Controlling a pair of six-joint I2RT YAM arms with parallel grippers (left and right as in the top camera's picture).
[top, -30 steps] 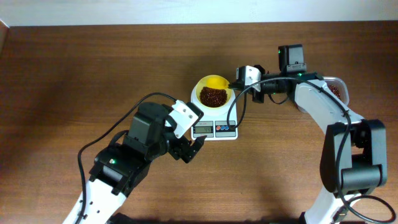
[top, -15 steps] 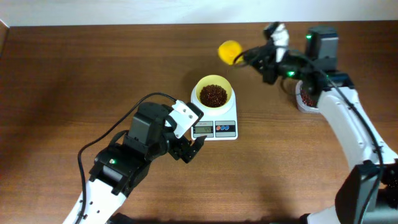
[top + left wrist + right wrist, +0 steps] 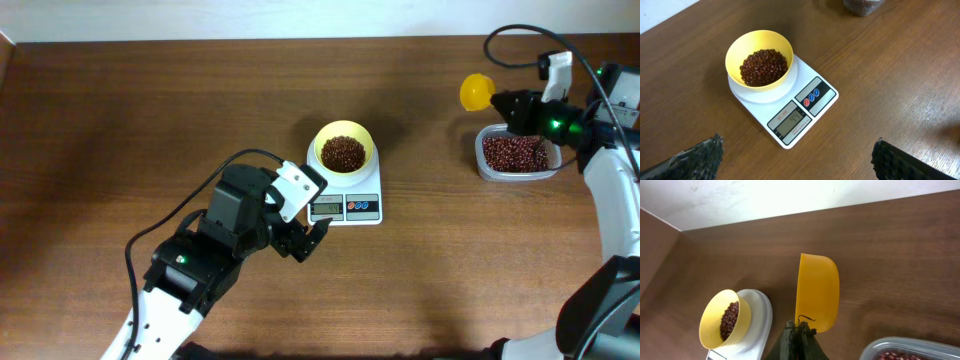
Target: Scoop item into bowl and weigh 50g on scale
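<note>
Spanning the whole overhead view, the brown table [image 3: 120,120] carries everything. The left gripper [image 3: 308,238] hovers at 7 o'clock of the scale [image 3: 345,208], its jaws spread wide and empty. The right gripper [image 3: 799,327], clamped tight on the handle of the scoop [image 3: 476,92], hangs over the 12 o'clock edge of the tub [image 3: 482,172]. The scale sits at centre, and its display [image 3: 791,120] seems to read in the mid-forties. The tub, holding more beans, lies well apart at the scale's 2 o'clock. The bowl [image 3: 740,49] rests on the scale's platform, partly filled with beans [image 3: 344,152]. The scoop floats just off the tub's 11 o'clock corner, seemingly empty. Only a small top-up looks needed, so a heaped scoop would overshoot. A tilted carry could scatter beans across the table, and a bump would shift the bowl.
</note>
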